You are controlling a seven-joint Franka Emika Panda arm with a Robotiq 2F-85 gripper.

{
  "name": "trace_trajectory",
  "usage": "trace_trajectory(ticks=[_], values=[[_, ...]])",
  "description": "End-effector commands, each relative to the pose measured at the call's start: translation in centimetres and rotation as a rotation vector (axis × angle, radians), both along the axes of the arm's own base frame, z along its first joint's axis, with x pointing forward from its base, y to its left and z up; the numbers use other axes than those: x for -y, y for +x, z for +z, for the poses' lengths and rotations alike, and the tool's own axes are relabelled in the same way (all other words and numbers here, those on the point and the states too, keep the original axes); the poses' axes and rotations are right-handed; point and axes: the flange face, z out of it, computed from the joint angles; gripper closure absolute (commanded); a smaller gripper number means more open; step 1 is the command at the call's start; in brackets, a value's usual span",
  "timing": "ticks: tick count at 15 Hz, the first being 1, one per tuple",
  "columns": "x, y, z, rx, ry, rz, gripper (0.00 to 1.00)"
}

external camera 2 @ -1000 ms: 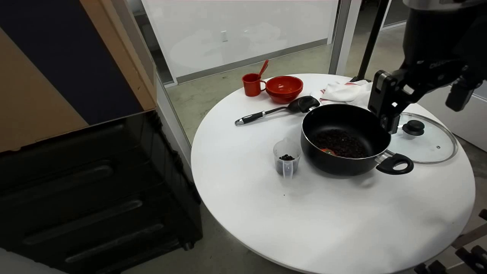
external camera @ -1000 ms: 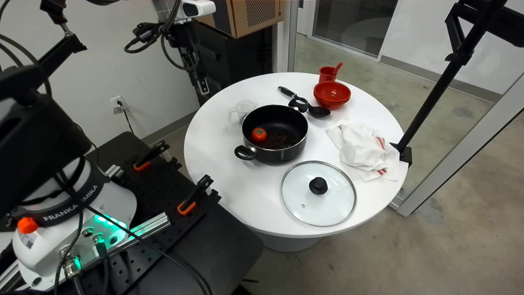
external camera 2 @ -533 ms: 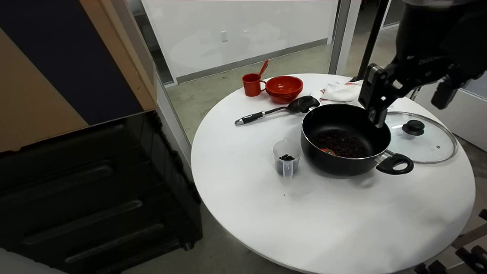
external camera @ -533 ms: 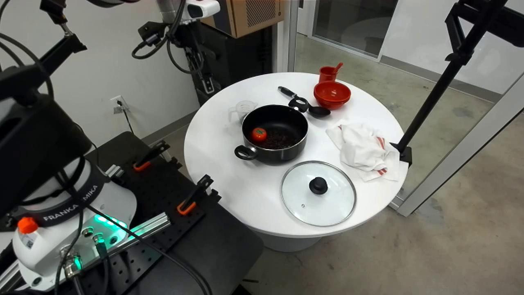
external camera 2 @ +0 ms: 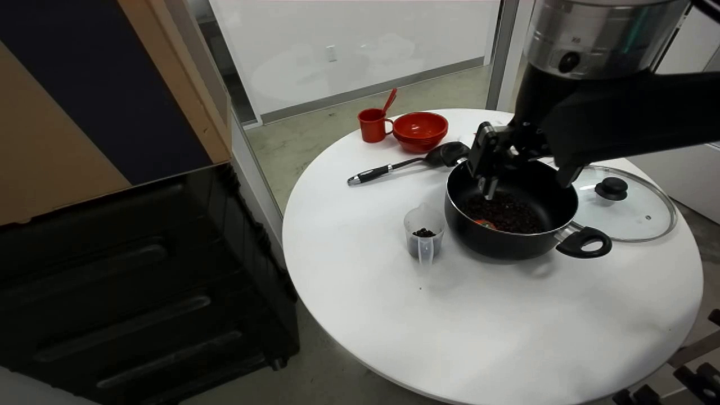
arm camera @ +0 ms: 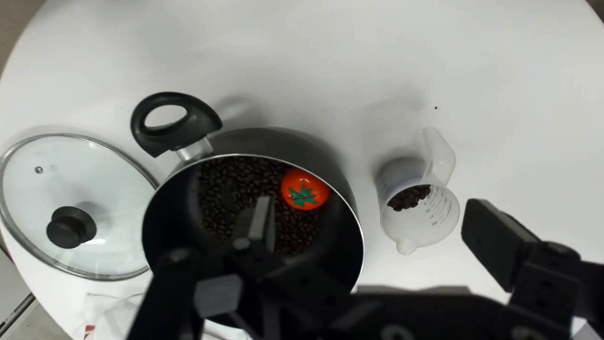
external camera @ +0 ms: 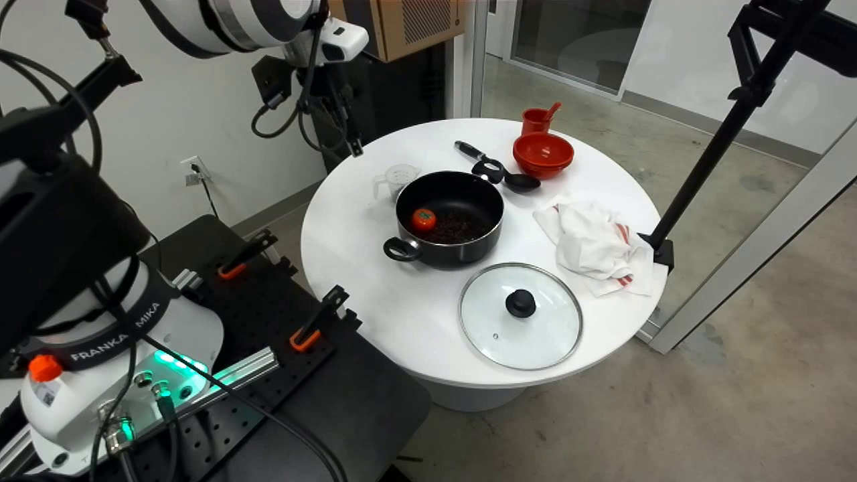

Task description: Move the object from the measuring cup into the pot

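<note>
A wide, round black metal pot (external camera 2: 495, 247) stands upright on a round white table (external camera: 355, 281). Dark, shiny beans (arm camera: 245, 182) cover its bottom, and a glossy, round red tomato (arm camera: 304, 189) with a green leafy top sits among them, close to the pot's wall. Just beside the pot, with a strip of tabletop between, a translucent plastic measuring cup (arm camera: 420, 225) stands upright, more of the dark beans in its lower part.

The black two-fingered gripper (arm camera: 368, 219) is released, its fingers parted wide. It hangs above the tabletop; in the wrist view one finger shows across the pot's mouth and the other past the side of the measuring cup away from the pot. Its height over the pot is unclear.

Just beside the pot a round, clear glass lid (external camera: 519, 335) lies flat, black knob upward. A crumpled white cloth (external camera: 596, 244) with red stripes lies near the pot too. A long-handled black spoon (external camera 2: 405, 163) lies by one of the pot's handles. Farther from the pot, beyond the spoon, are stacked round red bowls (external camera 2: 419, 128) and a red handled cup (external camera 2: 371, 126) with a slim red utensil (external camera 2: 389, 100) sticking out.
</note>
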Motion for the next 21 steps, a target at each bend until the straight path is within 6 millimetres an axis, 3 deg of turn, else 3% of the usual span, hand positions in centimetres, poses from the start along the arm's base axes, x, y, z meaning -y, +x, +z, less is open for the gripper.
trace_trajectory(ticks=[1,6,10,13,16,21], values=[[0.3,3.9,-1.6,0.073,0.019,-0.08,0.0],[1.5,8.4,-2.9,0.175,0.025,-0.232,0.0],[1.2,10.7,-5.1,0.213,0.016,-0.319,0.0],[-0.5,10.1,-9.0,0.134,-0.001,-0.296,0.0],[-2.7,8.2,-13.1,0.036,0.004,-0.24,0.0],[-5.0,7.3,-16.7,-0.037,0.01,-0.202,0.0]])
